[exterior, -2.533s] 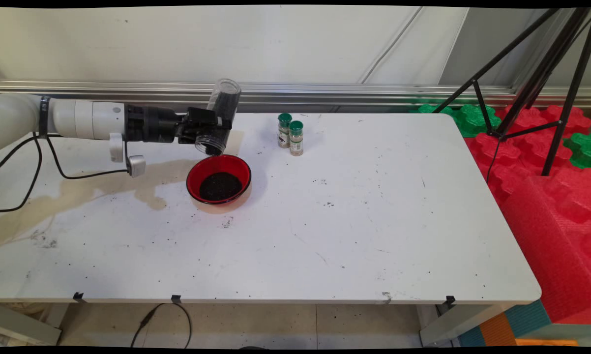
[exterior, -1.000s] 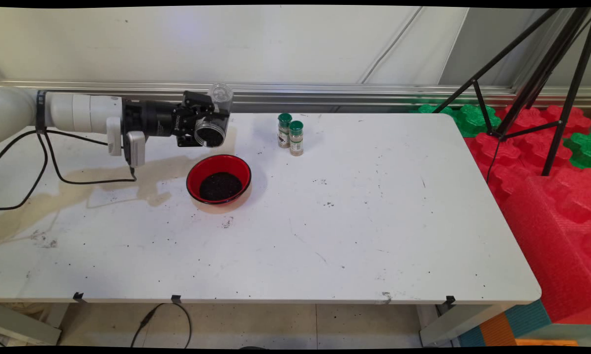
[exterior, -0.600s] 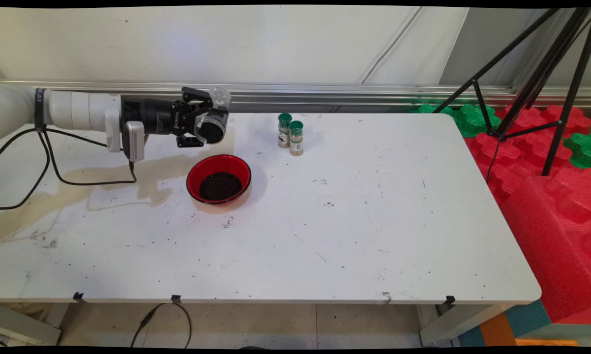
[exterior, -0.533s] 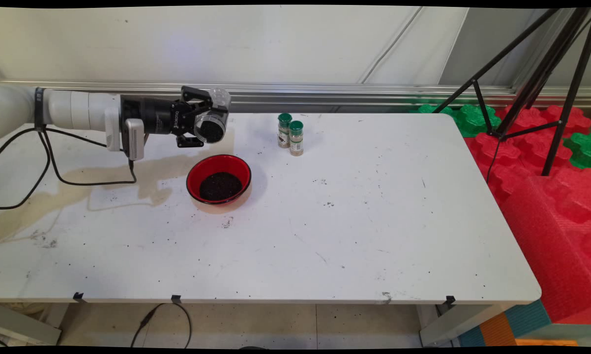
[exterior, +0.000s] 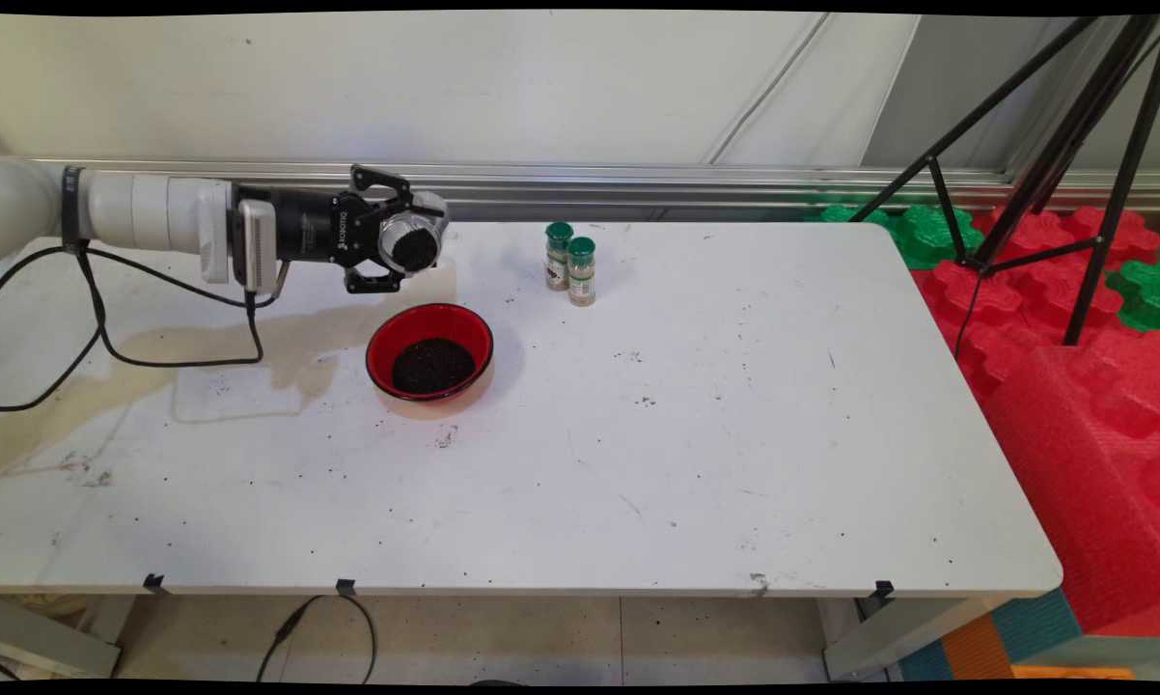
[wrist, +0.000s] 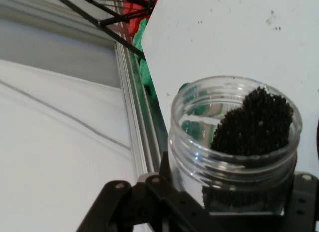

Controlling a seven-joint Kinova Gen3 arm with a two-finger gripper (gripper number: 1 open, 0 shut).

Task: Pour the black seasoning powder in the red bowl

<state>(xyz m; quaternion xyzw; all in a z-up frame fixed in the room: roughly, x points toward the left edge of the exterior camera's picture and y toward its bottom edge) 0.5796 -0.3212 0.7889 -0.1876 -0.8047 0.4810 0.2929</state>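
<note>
Black two-finger gripper [exterior: 408, 243] sits in upper left of main view, arm reaching in level from left edge. It is clamped on a clear plastic screw-top jar [exterior: 412, 242], lidless, tipped on its side with the open mouth facing the camera; dark contents visible inside. In hand view the jar [wrist: 234, 142] fills lower right of frame, threaded rim up toward the lens, partly filled with black granules [wrist: 254, 124] heaped to one side. Gripper linkage [wrist: 149, 204] rises from bottom edge, fingers pressed on the jar's sides.

Just below and slightly right of the gripper in main view: red round bowl [exterior: 429, 352] on the white table [exterior: 734, 434], holding a dark pile of the same black grains. Bowl and jar are apart, the jar held above the table.

Right of the gripper, upper centre of frame: two small spice bottles with green caps [exterior: 570, 263], upright, touching or nearly so, near the table's far edge.

Black cables [exterior: 97, 319] droop from the arm at left. Black tripod legs [exterior: 1072, 145] at upper right, red and green foam blocks [exterior: 1072, 319] along right edge. Scattered dark specks on the tabletop.
</note>
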